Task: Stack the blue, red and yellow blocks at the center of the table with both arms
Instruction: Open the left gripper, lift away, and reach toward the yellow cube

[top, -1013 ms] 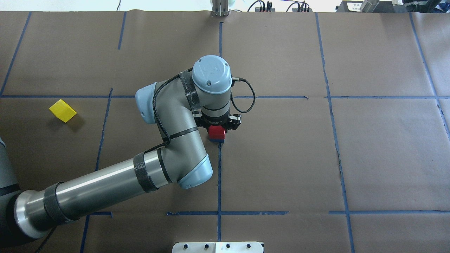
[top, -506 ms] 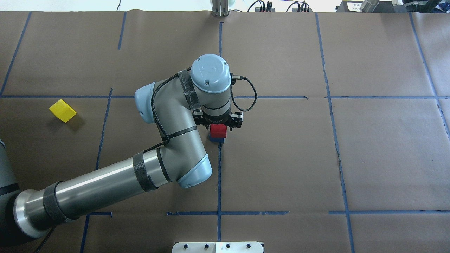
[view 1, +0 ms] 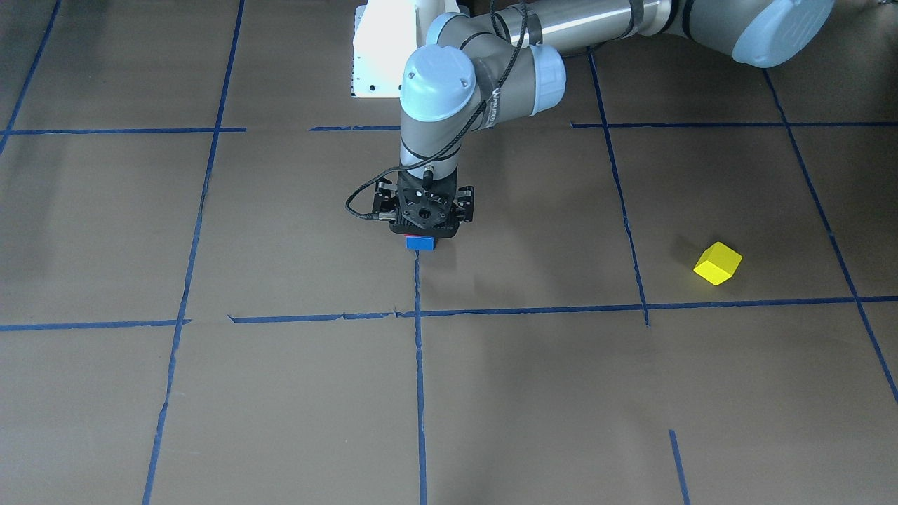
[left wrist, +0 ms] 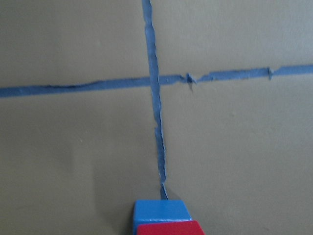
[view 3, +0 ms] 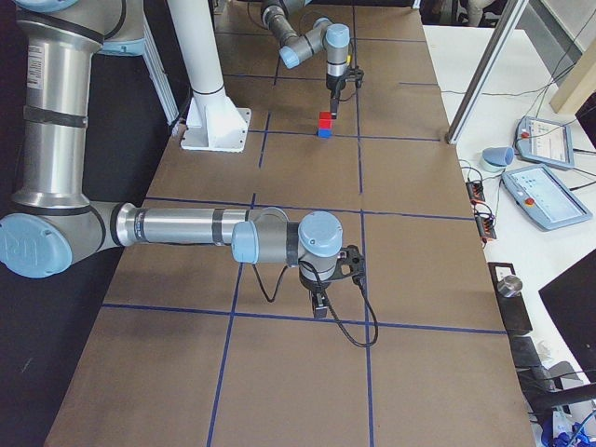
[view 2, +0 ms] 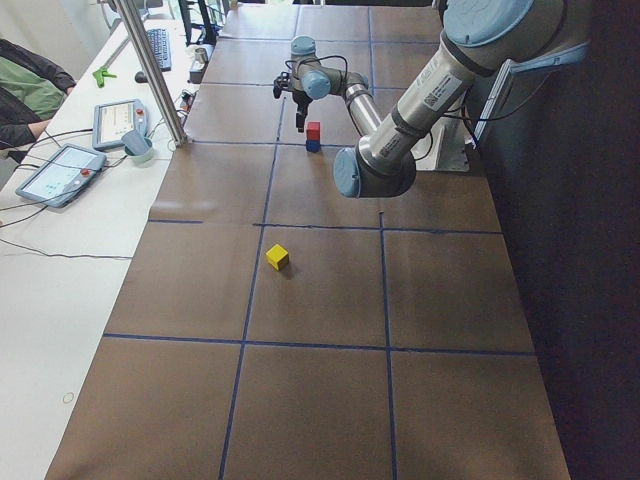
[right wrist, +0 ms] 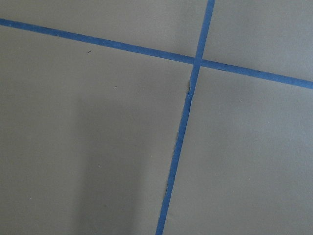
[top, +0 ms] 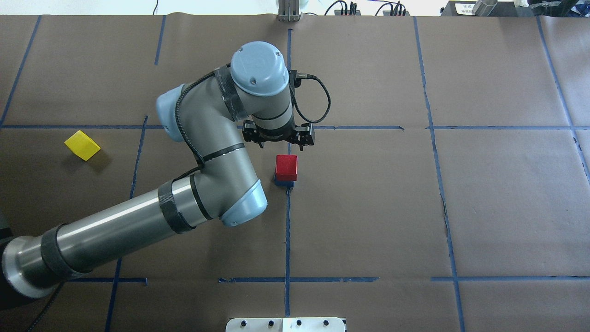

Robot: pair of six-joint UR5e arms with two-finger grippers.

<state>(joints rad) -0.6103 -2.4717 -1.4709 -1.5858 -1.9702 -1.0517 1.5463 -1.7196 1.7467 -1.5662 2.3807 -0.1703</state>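
Note:
A red block (top: 286, 167) sits on a blue block (top: 284, 183) at the table's centre, by the blue tape cross. My left gripper (top: 280, 141) is open and empty, raised above the stack and just beyond it. In the front view it hides the red block, and only the blue block (view 1: 421, 243) shows under it. The left wrist view shows both blocks (left wrist: 161, 215) at its bottom edge. The yellow block (top: 82, 145) lies alone far to the left. My right gripper (view 3: 319, 305) shows only in the right side view, low over bare table; I cannot tell if it is open.
A white mounting plate (top: 286, 324) sits at the near table edge. A metal post (view 2: 150, 70) and a side table with tablets (view 2: 60, 172) stand beyond the table's far edge. Blue tape lines (right wrist: 188, 93) grid the brown surface.
My left gripper has let go of the red block and risen, moving away from it toward the far side. The red block stays on the blue one.

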